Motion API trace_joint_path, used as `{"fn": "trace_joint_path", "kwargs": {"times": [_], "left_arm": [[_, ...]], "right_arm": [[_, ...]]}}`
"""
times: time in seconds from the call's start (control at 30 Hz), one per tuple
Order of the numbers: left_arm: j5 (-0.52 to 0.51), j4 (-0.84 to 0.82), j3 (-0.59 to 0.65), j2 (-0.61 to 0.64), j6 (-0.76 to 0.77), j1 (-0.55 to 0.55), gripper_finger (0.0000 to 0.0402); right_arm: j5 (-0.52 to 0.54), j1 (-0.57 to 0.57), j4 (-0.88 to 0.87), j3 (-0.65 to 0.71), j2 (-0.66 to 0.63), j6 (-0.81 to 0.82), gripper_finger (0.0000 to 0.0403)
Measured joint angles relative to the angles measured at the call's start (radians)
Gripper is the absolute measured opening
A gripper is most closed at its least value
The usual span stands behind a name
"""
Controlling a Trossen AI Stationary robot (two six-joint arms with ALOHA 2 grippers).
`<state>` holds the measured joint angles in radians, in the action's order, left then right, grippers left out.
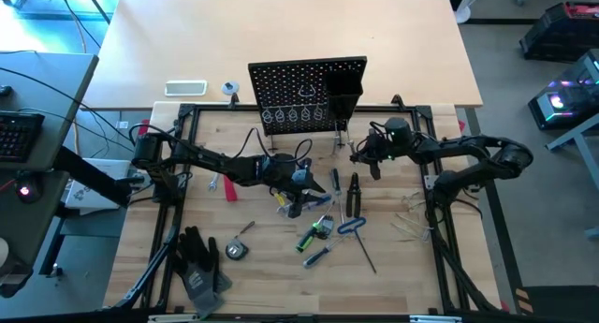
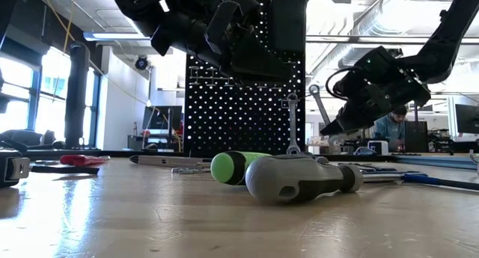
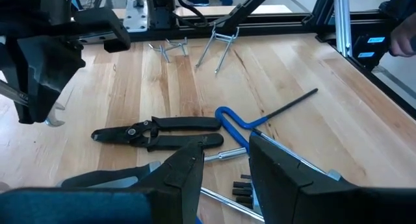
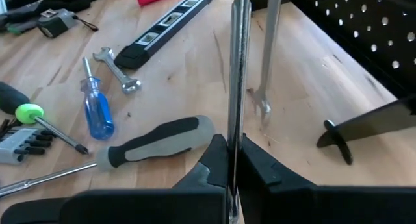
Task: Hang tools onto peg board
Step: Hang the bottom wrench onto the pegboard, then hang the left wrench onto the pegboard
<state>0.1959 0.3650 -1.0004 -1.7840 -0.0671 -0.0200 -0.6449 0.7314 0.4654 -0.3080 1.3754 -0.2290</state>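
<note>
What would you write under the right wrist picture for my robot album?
Right gripper pinches a silver wrench upright beside the peg board.

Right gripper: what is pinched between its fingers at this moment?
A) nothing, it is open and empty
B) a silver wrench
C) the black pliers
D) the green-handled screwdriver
B: the right gripper is shut on a thin silver wrench that stands up from between its fingers, near the peg board; the green-handled screwdriver and the black pliers lie on the table.
</note>
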Motion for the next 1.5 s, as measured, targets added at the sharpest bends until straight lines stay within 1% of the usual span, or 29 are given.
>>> {"fn": "trace_joint_path", "kwargs": {"times": [0.17,0.33,0.47,0.97,1.07,1.17,1.33,1.5], "left_arm": [[-0.002,0.001,0.000,0.000,0.003,0.000,0.0115],[-0.006,0.006,0.000,0.000,0.013,0.000,0.0115],[-0.006,0.004,0.000,0.000,0.025,0.000,0.0115],[-0.007,-0.032,0.000,0.000,0.012,0.000,0.0115],[-0.007,-0.053,0.001,0.000,0.011,0.000,0.0115],[-0.007,-0.077,0.001,0.000,0.011,0.000,0.0115],[-0.008,-0.154,0.001,0.000,0.013,0.002,0.0115],[-0.009,-0.235,0.001,0.000,0.012,0.007,0.0115]], "right_arm": [[-0.001,0.004,-0.015,-0.042,0.019,-0.013,0.0003],[-0.008,0.004,-0.020,-0.103,0.115,-0.011,0.0003],[-0.018,0.006,-0.016,-0.123,0.166,-0.011,0.0003],[-0.011,0.054,0.010,-0.123,0.176,0.023,0.0011],[-0.007,0.053,0.010,-0.123,0.176,0.031,0.0029],[0.015,0.053,0.010,-0.123,0.176,0.048,0.0063],[0.019,0.053,0.003,-0.123,0.175,0.077,0.0121],[0.003,0.047,-0.022,-0.123,0.175,0.107,0.0159]]}}
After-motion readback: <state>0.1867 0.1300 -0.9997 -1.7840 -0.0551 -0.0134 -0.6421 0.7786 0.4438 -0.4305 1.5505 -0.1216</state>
